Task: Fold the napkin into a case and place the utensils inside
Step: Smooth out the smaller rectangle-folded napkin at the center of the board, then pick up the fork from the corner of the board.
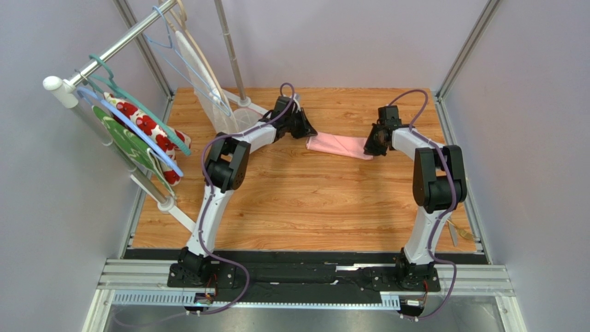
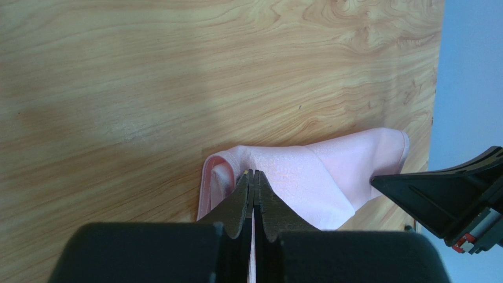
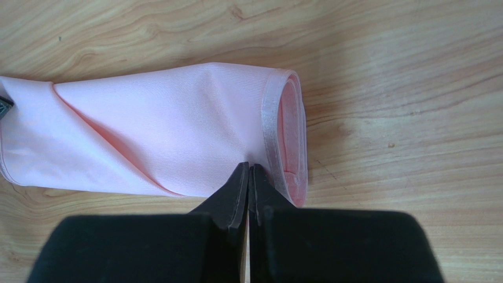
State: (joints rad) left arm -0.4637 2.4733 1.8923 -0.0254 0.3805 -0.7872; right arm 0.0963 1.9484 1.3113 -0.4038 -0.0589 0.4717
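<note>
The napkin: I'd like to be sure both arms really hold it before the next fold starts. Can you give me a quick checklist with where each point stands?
1. Left gripper shut on the napkin: ok; pink cloth shows between its closed fingers.
2. Right gripper shut on the napkin: ok; creases run into its closed tips, beside the hemmed end.
3. Grippers at opposite ends of the cloth: ok in the top view.
4. Napkin folded to a narrow layered band: ok; it lies on the table.
5. Utensils located: cannot tell; none shows clearly in any view.
</note>
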